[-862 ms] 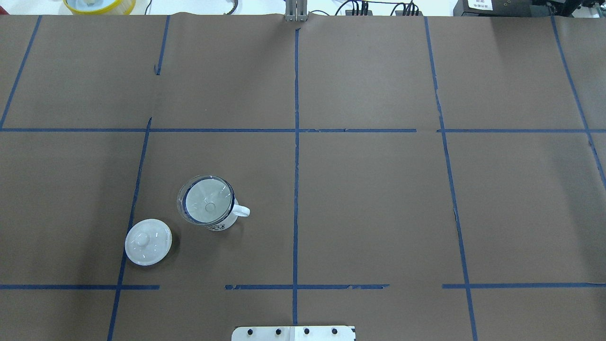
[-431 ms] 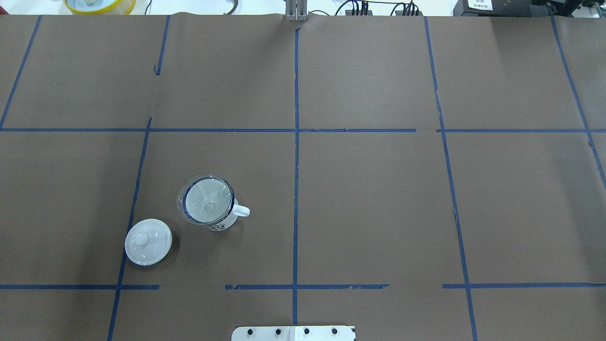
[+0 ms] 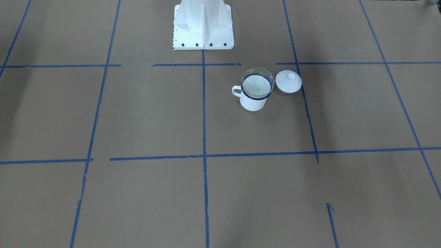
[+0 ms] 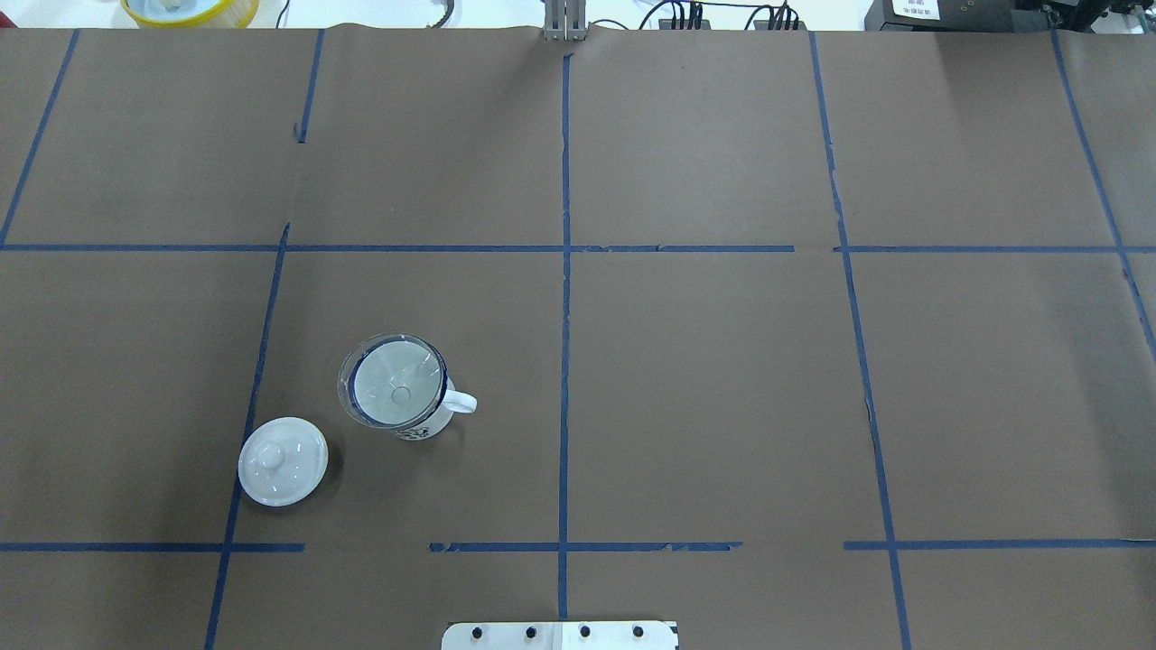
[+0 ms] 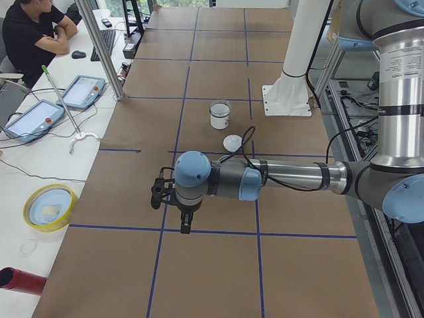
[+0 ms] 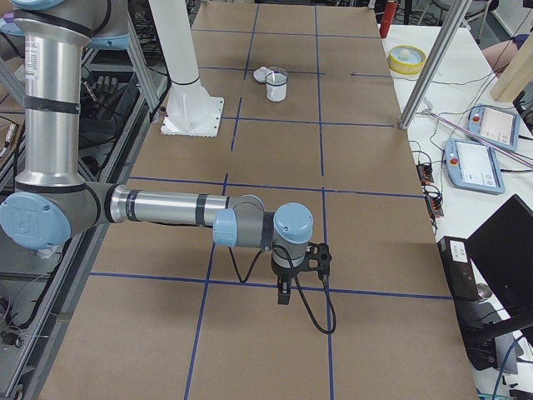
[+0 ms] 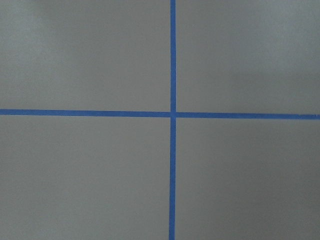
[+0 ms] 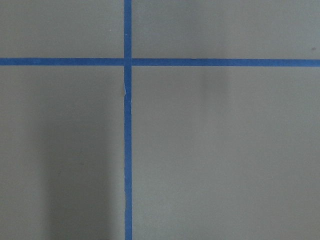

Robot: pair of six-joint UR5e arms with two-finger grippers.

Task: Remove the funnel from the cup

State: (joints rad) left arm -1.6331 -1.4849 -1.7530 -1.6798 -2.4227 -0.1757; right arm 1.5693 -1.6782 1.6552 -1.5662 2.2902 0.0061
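The clear plastic funnel (image 4: 396, 390) sits upright in the white enamel mug (image 3: 253, 102), wide mouth up, spout down inside, long axis vertical. The mug's loop handle points towards the robot's right. Both lie well apart from the left gripper (image 5: 183, 225), further along the brown paper (image 4: 722, 406), and far from the right gripper (image 6: 284, 296). How wide either gripper stands cannot be told. A glossy white domed lid (image 4: 283, 460) rests near the mug.

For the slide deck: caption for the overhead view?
Clear funnel seated in blue-rimmed white mug, domed lid beside it on taped table.
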